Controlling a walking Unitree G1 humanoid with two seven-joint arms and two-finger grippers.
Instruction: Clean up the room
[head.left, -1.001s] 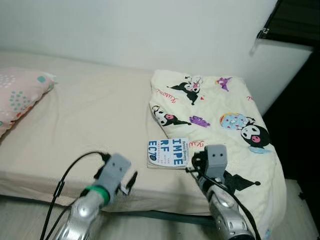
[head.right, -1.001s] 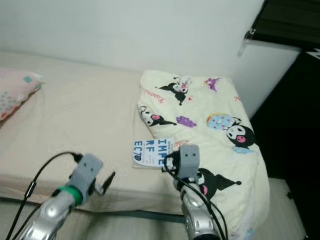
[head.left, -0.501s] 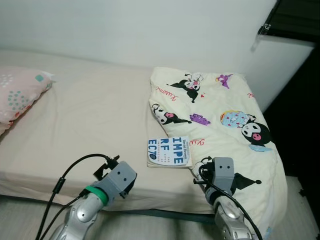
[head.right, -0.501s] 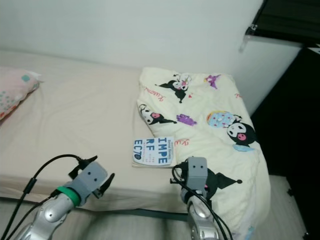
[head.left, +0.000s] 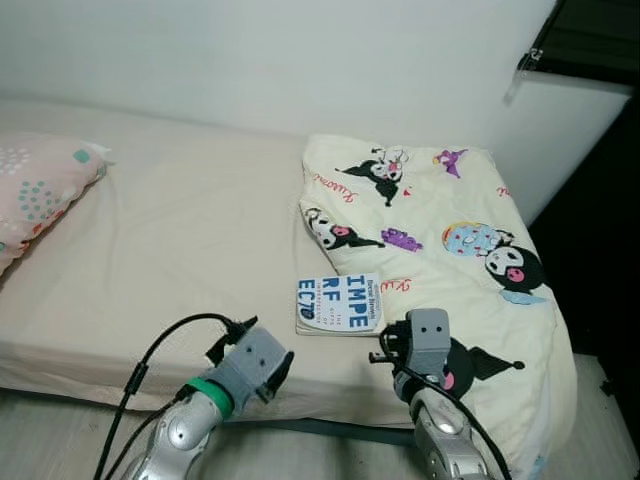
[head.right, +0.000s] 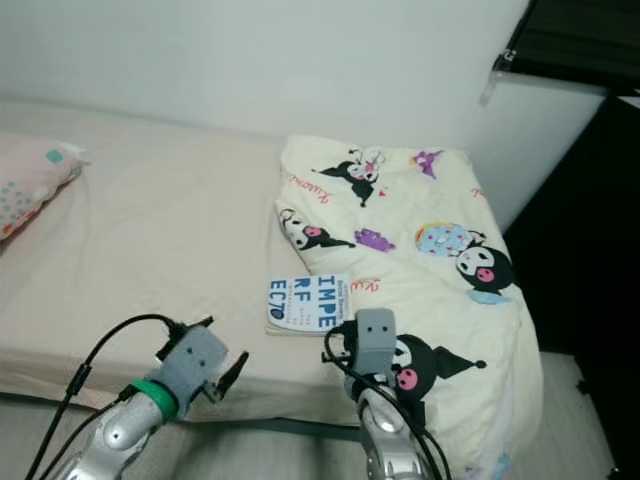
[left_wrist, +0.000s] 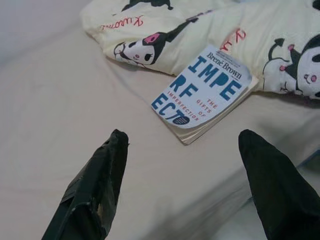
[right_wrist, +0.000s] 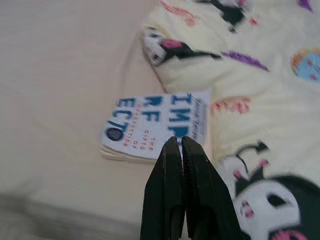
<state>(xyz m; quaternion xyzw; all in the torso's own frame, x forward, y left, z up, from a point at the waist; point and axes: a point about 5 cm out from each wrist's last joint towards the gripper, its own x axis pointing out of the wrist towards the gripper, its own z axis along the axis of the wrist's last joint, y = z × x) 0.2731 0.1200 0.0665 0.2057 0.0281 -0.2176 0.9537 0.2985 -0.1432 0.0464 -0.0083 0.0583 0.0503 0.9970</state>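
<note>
Two grippers: we hold both low at the near edge of the bed (head.left: 180, 230), short of the book (head.left: 339, 303), with nothing in either.
Book position: it lies flat on the sheet, its far corner touching the folded cartoon blanket (head.left: 440, 230) and partly tucked against that fold.
Left gripper (left_wrist: 182, 187): fingers (left_wrist: 97, 185) spread wide, pointing at the book from the side away from the blanket, still clear of it.
Right gripper (right_wrist: 181, 150): fingers pressed together, tips hovering just at the book's near edge on the blanket side.
Step in hand: we judge this to be the approach to pick the book off the bed.
How to do it well: we would bring the wide left gripper to the book's free edge, where the page block shows, and close across cover and pages together; the sheet gives under pressure, so we should slide a finger under rather than push down.
Risk: a pinch on the top cover alone would likely let the pages fan open.
Book material: a glossy white paperback with large blue letters, thin, rectangular, pages cream.
Bedding: matte beige sheet, lightly creased; the blanket looks soft and puffy.
Pillow (head.left: 40, 190): pink, patterned, well apart from the book.
</note>
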